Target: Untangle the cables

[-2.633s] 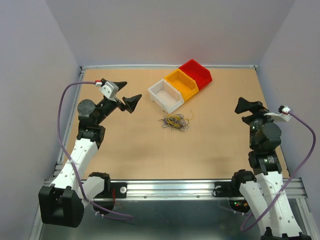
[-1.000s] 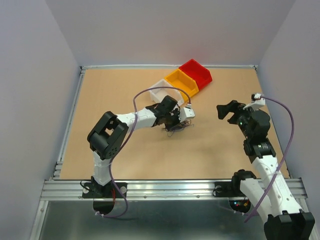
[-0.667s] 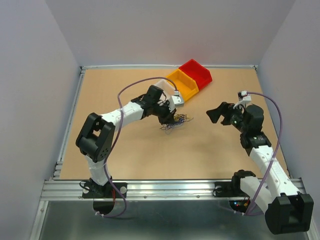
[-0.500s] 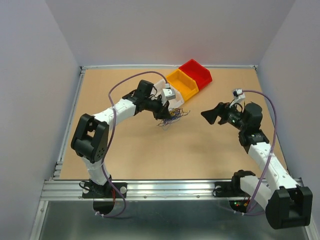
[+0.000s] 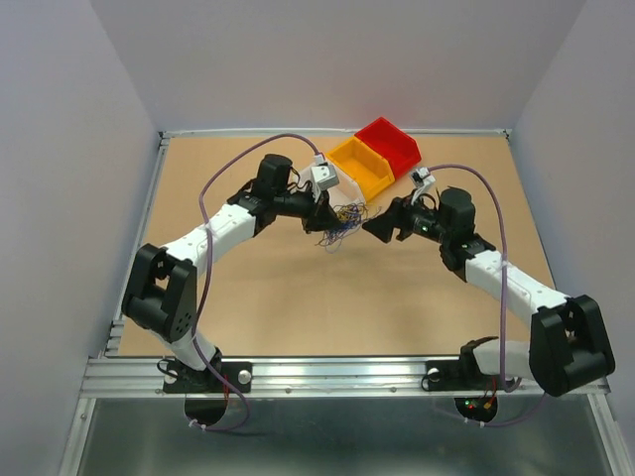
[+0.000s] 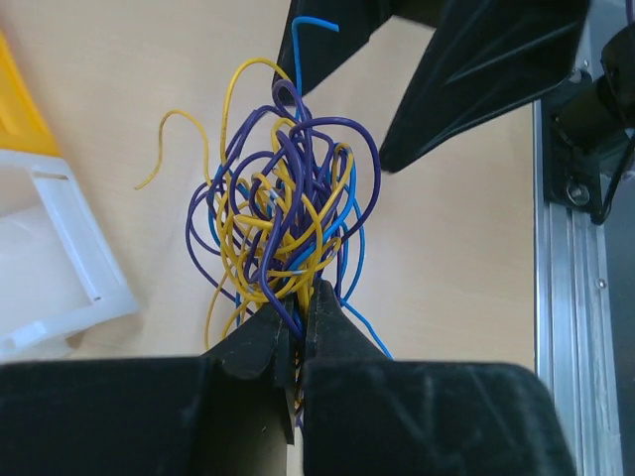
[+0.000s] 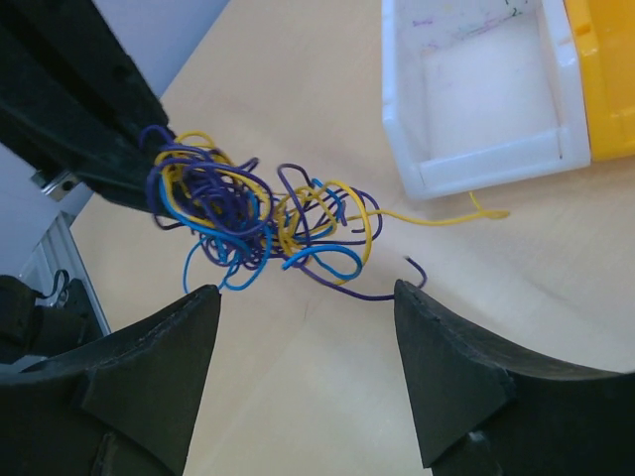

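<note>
The cables [image 5: 343, 222] are a tangled clump of thin yellow, purple and blue wires, held well above the table in front of the bins. My left gripper [image 5: 325, 220] is shut on the clump's near end [image 6: 288, 208], with its jaws [image 6: 301, 293] pinching several strands. My right gripper [image 5: 377, 229] faces the clump from the right and is open. In the right wrist view its fingertips [image 7: 308, 290] straddle the space just below the cables [image 7: 248, 218] without touching them. Loose yellow and purple ends stick out toward the white bin.
A white bin [image 7: 476, 164], a yellow bin [image 5: 362, 167] and a red bin [image 5: 389, 141] stand in a diagonal row right behind the clump. The left wrist partly covers the white bin from above. Bare tabletop lies in front, with a metal rail [image 5: 347, 372] along the near edge.
The right arm has swung left up to the clump, its jaws narrowing a little. The left gripper has moved in, shut on the clump and lifted it.
</note>
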